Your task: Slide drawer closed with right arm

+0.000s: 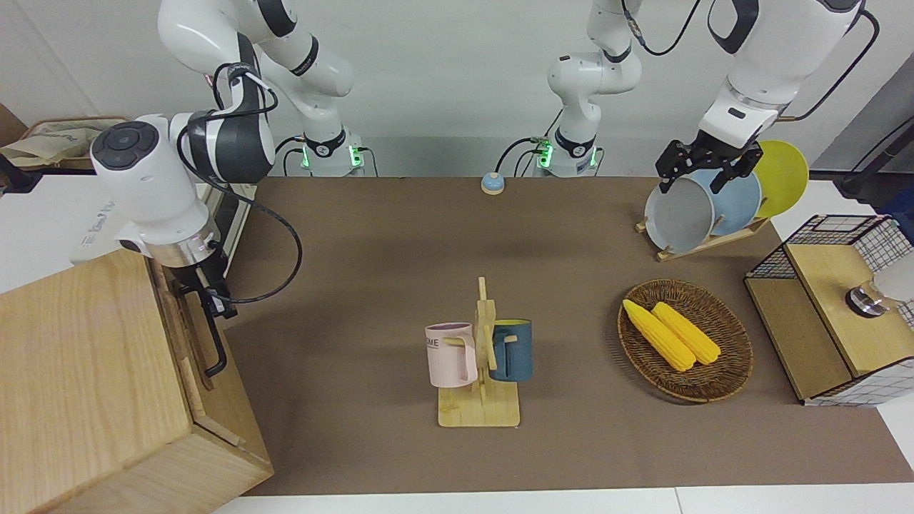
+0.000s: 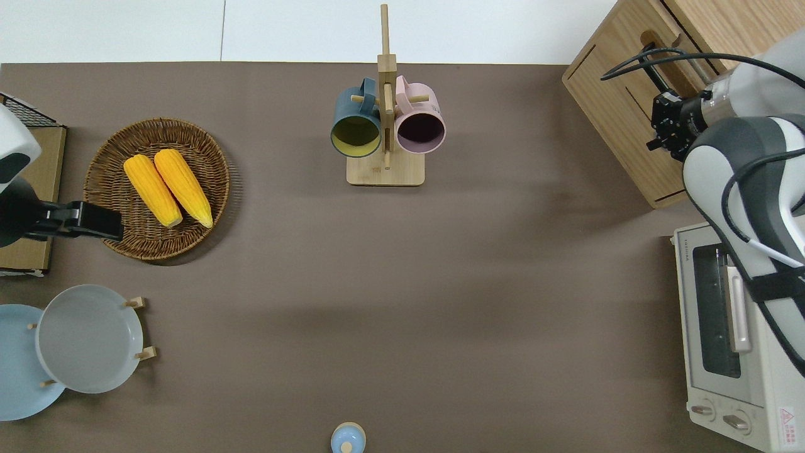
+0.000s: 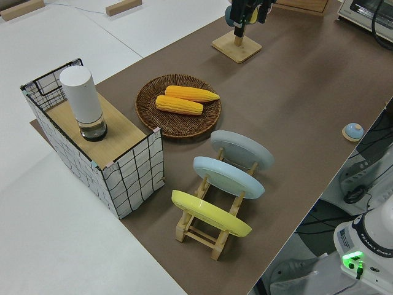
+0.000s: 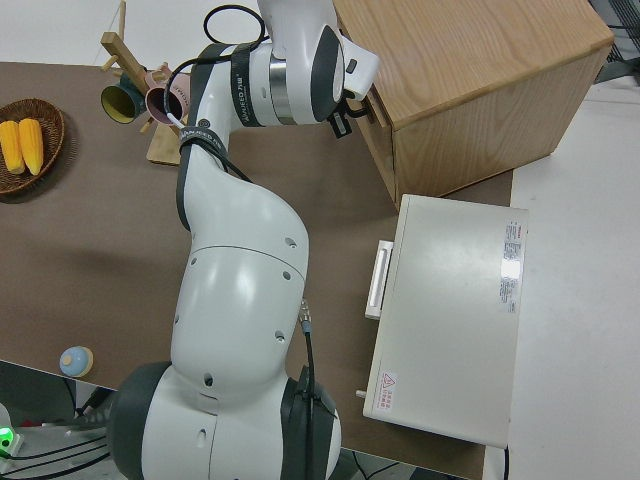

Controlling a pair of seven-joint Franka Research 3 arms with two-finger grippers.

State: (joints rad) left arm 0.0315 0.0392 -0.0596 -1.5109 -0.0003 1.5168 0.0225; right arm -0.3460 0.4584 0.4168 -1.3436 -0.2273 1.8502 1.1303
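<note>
Right gripper [image 1: 208, 294] at drawer [image 1: 187, 325] handle [image 1: 212, 335], wrist pointing down; finger state unclear.

The mug stand [image 2: 385, 170] sits mid-table between the corn basket [image 2: 119, 242] and the cabinet [image 2: 619, 119].

Bright even overhead light, soft faint shadows on the brown table [image 1: 400, 235], sharp focus, no glare

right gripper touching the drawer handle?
Cannot tell. In the front view the right gripper sits at the upper end of the drawer's black loop handle, with its fingers visible, but whether they touch it can't be made out; overhead matches.
</note>
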